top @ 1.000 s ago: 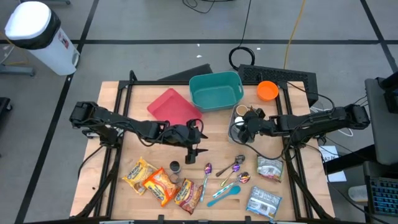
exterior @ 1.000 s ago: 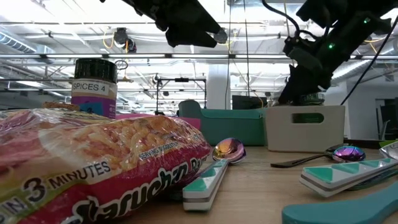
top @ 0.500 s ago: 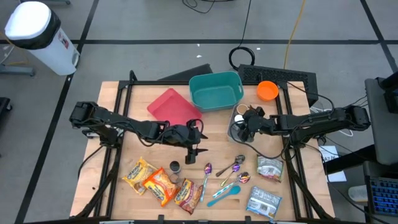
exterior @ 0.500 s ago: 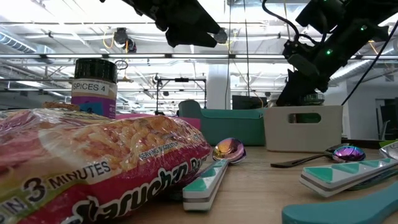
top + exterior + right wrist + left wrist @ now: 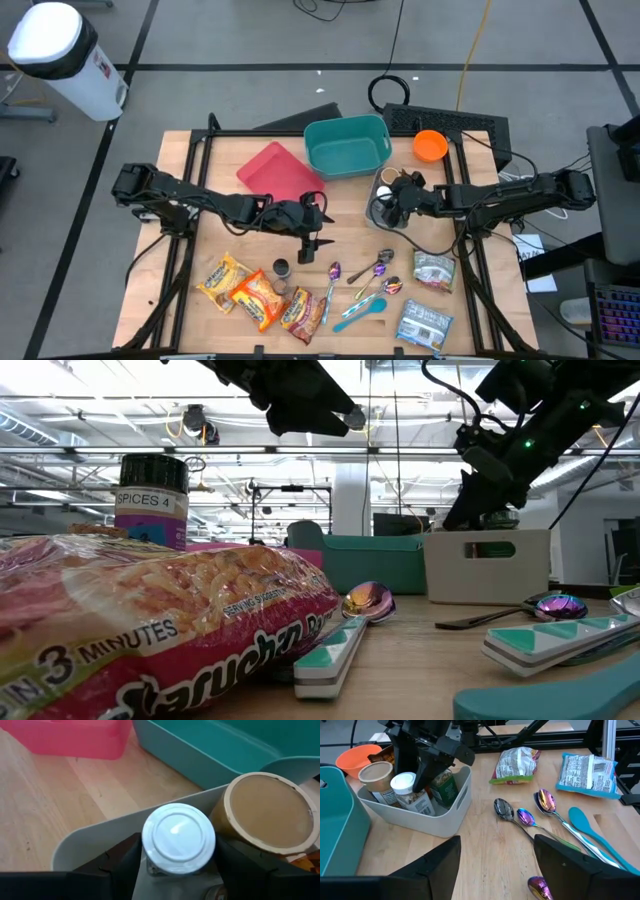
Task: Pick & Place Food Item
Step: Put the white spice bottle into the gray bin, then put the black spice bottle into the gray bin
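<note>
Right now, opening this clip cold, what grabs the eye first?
The right gripper reaches into the grey bin right of centre, its fingers either side of a white-lidded jar beside a brown-lidded cup. The left gripper hangs open mid-table, above ramen packets and iridescent spoons along the front.

Two dark jointed arms, black cables, green indicator lights.

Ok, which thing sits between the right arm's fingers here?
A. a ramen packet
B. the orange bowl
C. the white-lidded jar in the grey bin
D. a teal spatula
C: the right wrist view shows the white-lidded jar between the right gripper fingers, inside the grey bin.
</note>
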Controlling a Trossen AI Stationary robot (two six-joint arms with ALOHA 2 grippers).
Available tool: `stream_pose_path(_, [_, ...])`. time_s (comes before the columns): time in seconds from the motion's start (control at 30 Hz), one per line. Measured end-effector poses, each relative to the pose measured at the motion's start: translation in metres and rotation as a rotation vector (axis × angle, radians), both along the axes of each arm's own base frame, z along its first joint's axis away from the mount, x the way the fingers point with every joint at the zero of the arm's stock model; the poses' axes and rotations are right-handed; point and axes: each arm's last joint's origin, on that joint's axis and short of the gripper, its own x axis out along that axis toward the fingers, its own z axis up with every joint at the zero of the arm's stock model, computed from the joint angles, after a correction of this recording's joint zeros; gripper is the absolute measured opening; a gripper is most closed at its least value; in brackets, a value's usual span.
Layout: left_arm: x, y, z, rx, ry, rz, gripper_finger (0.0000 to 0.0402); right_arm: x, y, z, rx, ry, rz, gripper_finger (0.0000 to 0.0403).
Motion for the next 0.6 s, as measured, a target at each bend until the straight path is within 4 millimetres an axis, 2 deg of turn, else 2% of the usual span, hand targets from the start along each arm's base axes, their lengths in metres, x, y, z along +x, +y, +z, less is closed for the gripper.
stream_pose_path(0.3, [0.000, 0.000, 0.000, 0.000, 0.000, 0.000, 0.0238, 0.001, 0.000, 0.005, -0.031, -0.034, 0.038, 0.0226])
stream_pose_path(0.6, [0.000, 0.000, 0.000, 0.001, 0.006, 0.000, 0.0237, -0.006, 0.013, 0.028, -0.083, -0.162, 0.173, 0.0216])
